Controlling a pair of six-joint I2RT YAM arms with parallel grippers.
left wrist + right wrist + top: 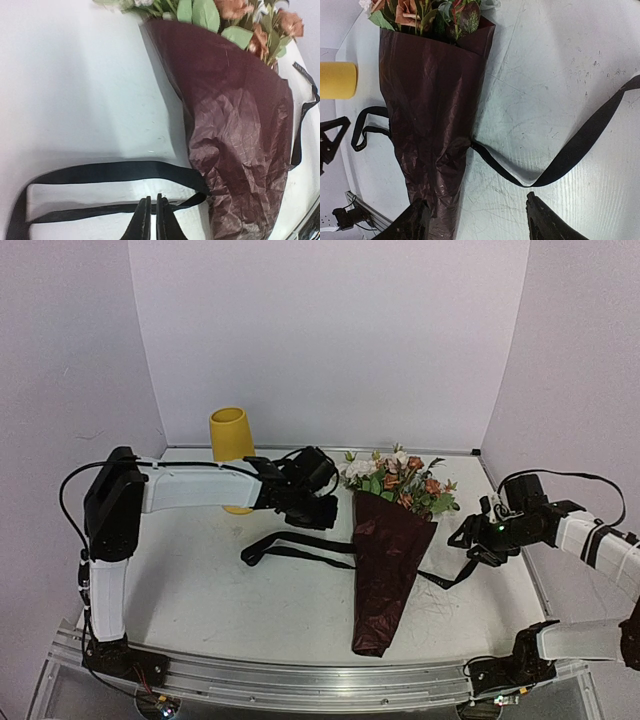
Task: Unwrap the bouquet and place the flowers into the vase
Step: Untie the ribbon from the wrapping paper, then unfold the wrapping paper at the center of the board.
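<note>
2 grippers for you: left gripper (150,200) shut and empty above the black ribbon (100,172) beside the bouquet (240,125); right gripper (475,200) fingers apart.

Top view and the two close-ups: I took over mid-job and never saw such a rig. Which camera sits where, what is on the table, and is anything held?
Two robot arms are bolted at the near edge of a white table. The wide picture looks down from above and behind them; each close-up comes from a camera on one wrist. The bouquet lies flat in dark red paper, flowers toward the back wall; a yellow vase stands upright behind the left arm. The left pincer is shut and holds nothing; the black ribbon lies below it. The right pincer is open and holds nothing.
</note>
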